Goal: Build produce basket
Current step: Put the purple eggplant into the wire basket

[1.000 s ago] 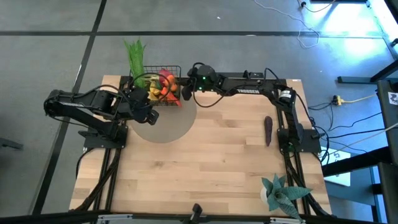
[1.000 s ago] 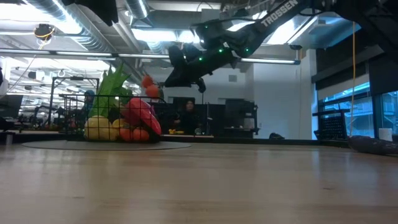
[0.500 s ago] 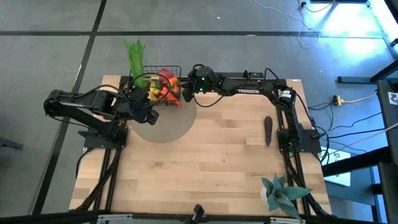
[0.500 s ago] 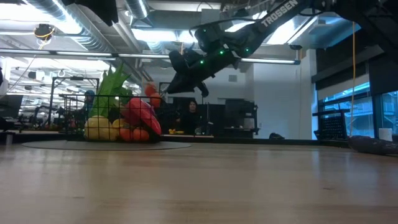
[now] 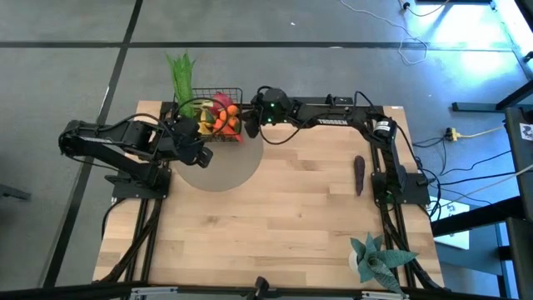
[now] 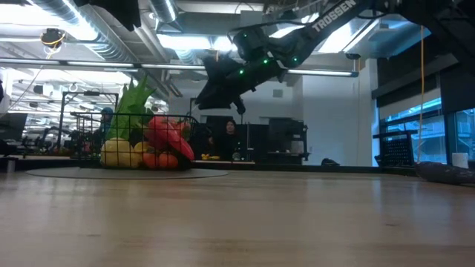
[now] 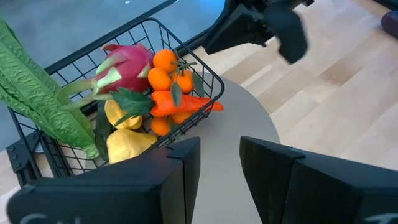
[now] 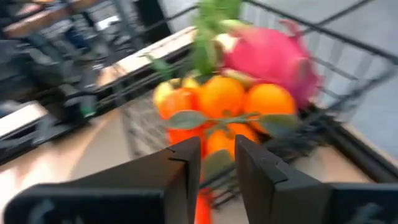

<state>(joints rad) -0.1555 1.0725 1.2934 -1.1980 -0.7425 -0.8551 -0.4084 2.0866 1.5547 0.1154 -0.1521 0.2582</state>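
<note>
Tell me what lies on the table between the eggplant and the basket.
Only bare wood and part of the round grey mat lie between the eggplant and the basket, as the high view shows.

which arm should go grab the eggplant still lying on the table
Right. The eggplant lies on the table beside the right arm's base, far from the left end effector, which waits near the basket. The right end effector looks empty.

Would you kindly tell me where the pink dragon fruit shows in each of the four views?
High view: dragon fruit in the basket at the table's far edge.
Low view: red-pink lump behind the mesh, left.
Left wrist view: upper left, behind the tangerines.
Right wrist view: upper right, blurred.
Shared landmark: the tangerines.
</note>
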